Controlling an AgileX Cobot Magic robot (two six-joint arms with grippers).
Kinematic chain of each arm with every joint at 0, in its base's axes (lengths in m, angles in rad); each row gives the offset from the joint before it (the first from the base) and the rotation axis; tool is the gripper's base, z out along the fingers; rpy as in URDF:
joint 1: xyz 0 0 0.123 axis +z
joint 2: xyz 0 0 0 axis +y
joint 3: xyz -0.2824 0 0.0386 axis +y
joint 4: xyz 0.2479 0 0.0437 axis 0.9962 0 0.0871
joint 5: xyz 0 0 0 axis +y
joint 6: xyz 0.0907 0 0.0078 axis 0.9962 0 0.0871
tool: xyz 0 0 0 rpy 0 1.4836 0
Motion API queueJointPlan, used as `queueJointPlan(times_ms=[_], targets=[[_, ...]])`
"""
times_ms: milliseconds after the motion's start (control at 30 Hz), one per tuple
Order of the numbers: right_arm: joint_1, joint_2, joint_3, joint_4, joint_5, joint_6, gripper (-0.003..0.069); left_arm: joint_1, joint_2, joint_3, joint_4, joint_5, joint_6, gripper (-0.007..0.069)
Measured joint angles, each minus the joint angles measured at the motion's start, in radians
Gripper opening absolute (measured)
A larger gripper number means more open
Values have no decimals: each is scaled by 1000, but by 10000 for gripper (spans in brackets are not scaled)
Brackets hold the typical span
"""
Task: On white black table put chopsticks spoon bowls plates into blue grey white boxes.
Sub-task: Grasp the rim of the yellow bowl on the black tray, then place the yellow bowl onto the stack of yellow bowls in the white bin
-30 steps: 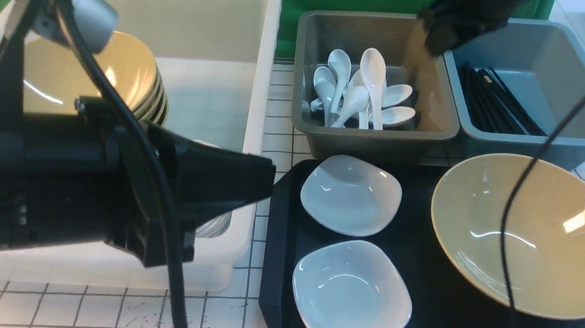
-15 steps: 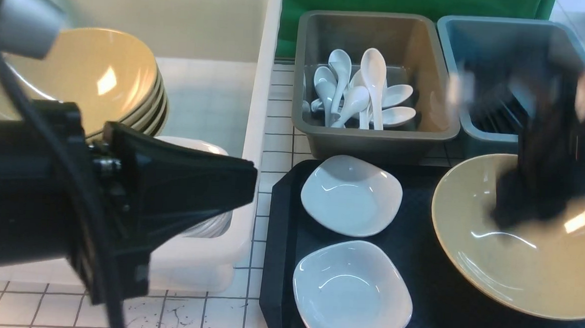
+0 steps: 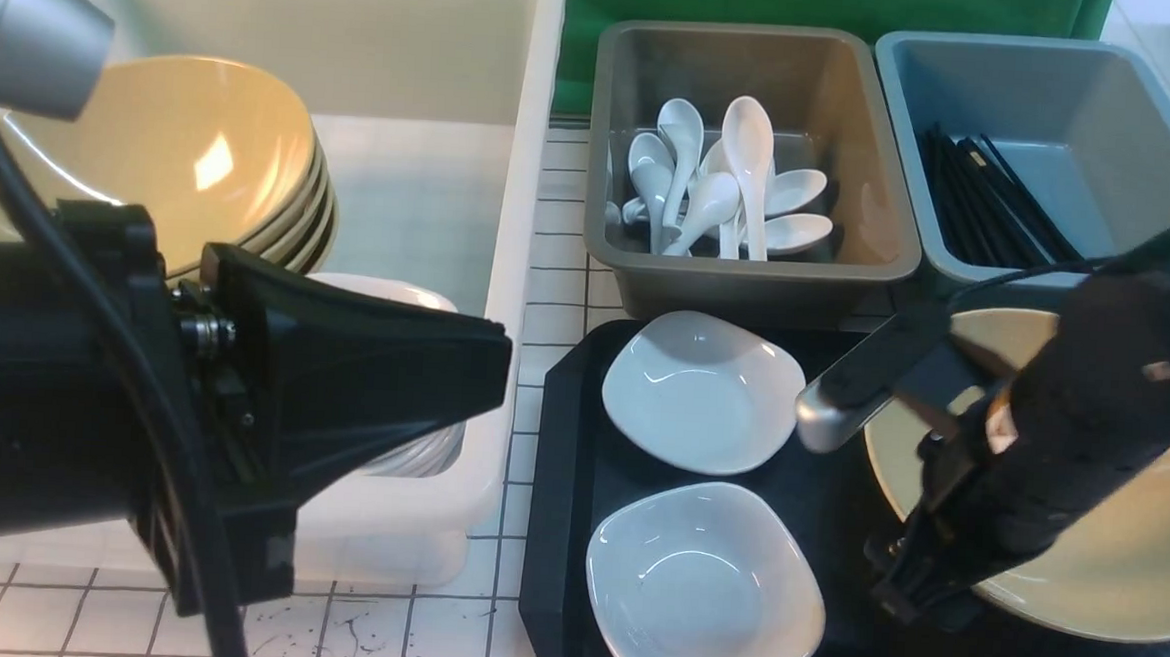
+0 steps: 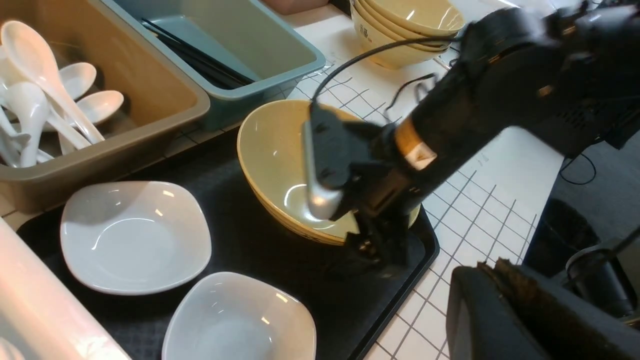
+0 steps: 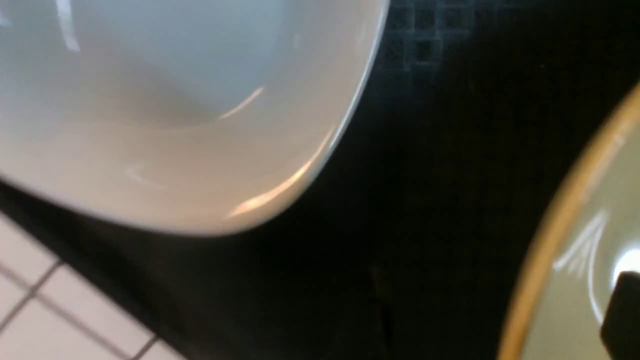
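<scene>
step: bowl [image 3: 1133, 568] pickup, lower right | right gripper [image 3: 917, 591] spread wide at its rim, nothing held | left gripper [image 3: 494, 354] closed, empty | next: clamp rim, lift to white box [image 3: 526, 215]

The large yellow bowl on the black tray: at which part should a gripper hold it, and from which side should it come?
Take the bowl by its rim, coming down from above, one finger inside the wall and one outside. It sits upright, mouth up, and its flaring body looks too wide to span.
</scene>
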Motion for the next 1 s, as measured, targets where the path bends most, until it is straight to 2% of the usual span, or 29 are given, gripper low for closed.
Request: queueJointPlan(times_ms=[100, 167, 200, 300, 433, 600, 633, 733, 900, 1000], targets=[[0, 42, 0, -12, -8, 0, 419, 0, 0, 0, 16, 1, 0, -1], [0, 52, 0, -28, -1, 4, 288, 0, 0, 0, 32, 4, -4, -1], [0, 46, -2, -39, 14, 7, 253, 0, 0, 0, 37, 4, -9, -1], [1, 11, -13, -68, 63, 6, 192, 0, -6, 0, 60, 10, -34, -1], [32, -89, -60, -55, 201, 47, 71, 0, -48, 0, 125, 12, -86, -1], [118, -192, -227, 15, 349, 71, 50, 0, -105, -1, 247, 11, -225, -1], [137, -196, -276, 17, 361, 52, 50, 0, -119, -2, 300, 12, -266, -1], [226, -154, -512, 26, 322, -110, 50, 0, -173, -17, 558, 31, -513, -1], [341, 62, -886, 103, 202, -472, 50, 0, -278, -67, 938, 126, -970, -1], [375, 240, -1102, 186, 137, -680, 50, 0, -339, -80, 1089, 216, -1157, -1]])
